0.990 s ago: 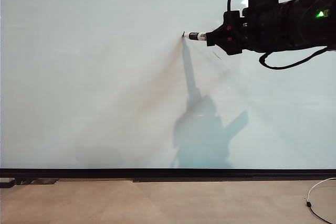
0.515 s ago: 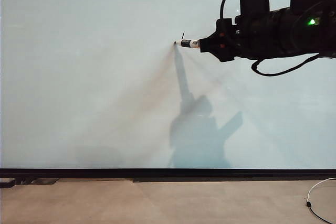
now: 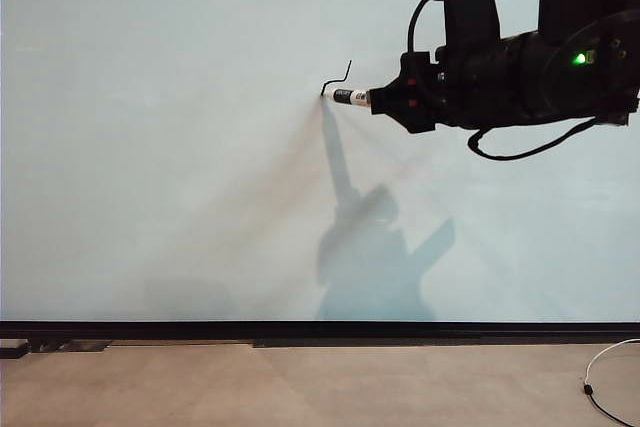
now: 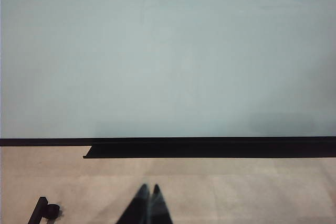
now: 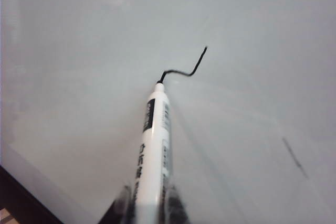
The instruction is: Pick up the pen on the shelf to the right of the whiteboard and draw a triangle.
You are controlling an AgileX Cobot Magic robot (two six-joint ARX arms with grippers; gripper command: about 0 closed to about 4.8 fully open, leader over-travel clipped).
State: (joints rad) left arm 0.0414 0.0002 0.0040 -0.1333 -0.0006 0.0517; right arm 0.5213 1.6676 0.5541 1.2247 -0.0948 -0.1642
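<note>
Exterior view shows the right pincer (image 3: 372,100), black and bulky, reaching in from the upper right and clamped on the slim white marker pen with black label bands (image 3: 352,97), which points leftward with its dark tip touching the large glossy pale white-grey whiteboard (image 3: 160,147). From the tip a short thin black line (image 3: 338,79) rises, bends and ends in a small upward tick; this is the only part of the triangle drawn so far, a hooked stroke rather than a closed outline. A grey shadow of the arm (image 3: 375,247) falls on the board below the pen. Along the board's lower edge runs a black strip (image 3: 320,330), and beneath it lies a beige tabletop (image 3: 300,387) with a thin white cable (image 3: 605,377) curling at the far right. Right wrist view looks along the pen (image 5: 155,150), whose barrel sits between the right pincer's (image 5: 147,203) two dark fingers, tip pressed at the end of the black line (image 5: 184,69); a faint short dark slanted scratch (image 5: 294,158) marks the board (image 5: 79,51) well apart from it. Left wrist view shows the left pincer (image 4: 147,203) low over the tabletop (image 4: 252,192), its two dark fingertips pressed together with nothing between them, facing the whiteboard (image 4: 168,51) and its black strip (image 4: 210,148).
</note>
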